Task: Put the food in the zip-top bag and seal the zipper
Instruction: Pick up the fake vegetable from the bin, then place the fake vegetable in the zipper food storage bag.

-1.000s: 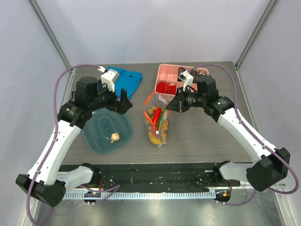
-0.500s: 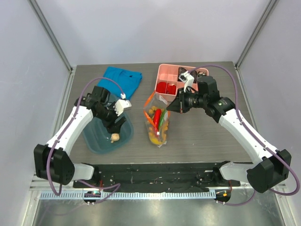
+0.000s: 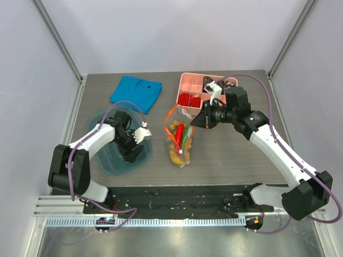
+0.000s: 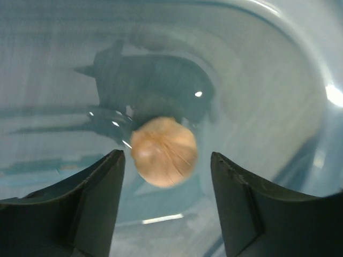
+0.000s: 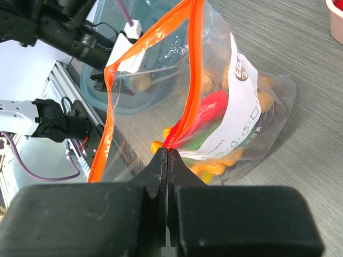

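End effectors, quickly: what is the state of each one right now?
Left end effector: open, straddling the garlic bulb in the teal tub.
Right end effector: shut on the zipper of the zip-top bag.

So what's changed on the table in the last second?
The left gripper swung down into the teal tub and, jaws open, now straddles the garlic bulb without gripping it. The right gripper stayed pinched on the zipper of the zip-top bag; bag, pink box and blue cloth did not move.
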Controlling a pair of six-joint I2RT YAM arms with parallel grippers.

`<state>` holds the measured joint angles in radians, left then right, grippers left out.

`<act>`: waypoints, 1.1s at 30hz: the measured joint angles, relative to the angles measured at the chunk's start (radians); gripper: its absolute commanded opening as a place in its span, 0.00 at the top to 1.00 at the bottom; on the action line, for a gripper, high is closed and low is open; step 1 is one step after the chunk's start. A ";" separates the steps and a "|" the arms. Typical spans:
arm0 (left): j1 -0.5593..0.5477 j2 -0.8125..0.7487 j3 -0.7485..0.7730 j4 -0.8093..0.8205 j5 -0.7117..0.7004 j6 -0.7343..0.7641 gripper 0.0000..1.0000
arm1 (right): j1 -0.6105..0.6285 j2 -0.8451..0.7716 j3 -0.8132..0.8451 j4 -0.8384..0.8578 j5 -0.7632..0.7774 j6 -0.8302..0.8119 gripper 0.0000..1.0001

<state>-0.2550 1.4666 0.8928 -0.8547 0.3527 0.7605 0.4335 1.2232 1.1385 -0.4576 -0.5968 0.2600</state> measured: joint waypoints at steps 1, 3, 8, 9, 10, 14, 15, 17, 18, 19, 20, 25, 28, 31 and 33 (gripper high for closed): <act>0.000 0.019 0.000 0.020 -0.005 -0.005 0.40 | 0.000 0.000 0.000 0.000 0.000 0.000 0.99; 0.000 0.046 0.000 0.048 -0.012 -0.015 0.48 | 0.000 0.000 0.000 0.000 0.000 0.000 0.99; 0.000 0.067 0.012 0.076 -0.023 -0.033 0.76 | -0.002 0.000 0.000 0.000 0.000 0.000 0.99; 0.000 0.066 0.019 0.065 -0.025 -0.031 0.77 | -0.002 0.000 0.000 0.000 0.000 -0.001 0.99; 0.000 0.064 0.024 0.058 -0.025 -0.030 0.79 | -0.002 0.000 0.000 0.000 0.000 -0.001 0.99; 0.000 0.019 0.104 -0.031 0.000 -0.043 0.82 | -0.002 0.000 0.000 -0.003 -0.010 -0.023 0.99; 0.000 -0.010 0.156 -0.061 0.028 -0.056 0.82 | -0.002 0.000 0.000 -0.008 -0.020 -0.035 0.99; -0.007 -0.059 0.269 -0.094 0.074 -0.101 0.78 | -0.003 0.000 0.000 -0.018 -0.043 -0.060 0.99; -0.014 -0.075 0.323 -0.100 0.095 -0.123 0.78 | -0.003 0.001 0.000 -0.023 -0.054 -0.072 0.99; -0.029 -0.093 0.400 -0.100 0.119 -0.154 0.78 | -0.003 0.001 0.000 -0.028 -0.068 -0.084 0.99; -0.051 -0.106 0.468 -0.089 0.135 -0.181 0.78 | -0.003 0.001 0.000 -0.032 -0.082 -0.094 0.99; -0.230 -0.158 0.680 -0.011 0.178 -0.303 0.76 | -0.003 0.012 0.004 -0.048 -0.131 -0.126 0.99; -0.343 -0.162 0.722 0.035 0.194 -0.344 0.76 | -0.003 0.014 0.005 -0.051 -0.153 -0.136 0.99; -0.415 -0.141 0.722 0.061 0.194 -0.368 0.76 | -0.003 0.014 0.009 -0.056 -0.172 -0.146 0.99; -0.444 -0.113 0.716 0.078 0.192 -0.377 0.69 | -0.003 0.014 0.016 -0.063 -0.182 -0.153 0.99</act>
<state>-0.6994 1.3540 1.6093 -0.7769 0.5449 0.3840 0.4301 1.2377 1.1545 -0.5201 -0.7788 0.1074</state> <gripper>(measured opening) 0.419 0.016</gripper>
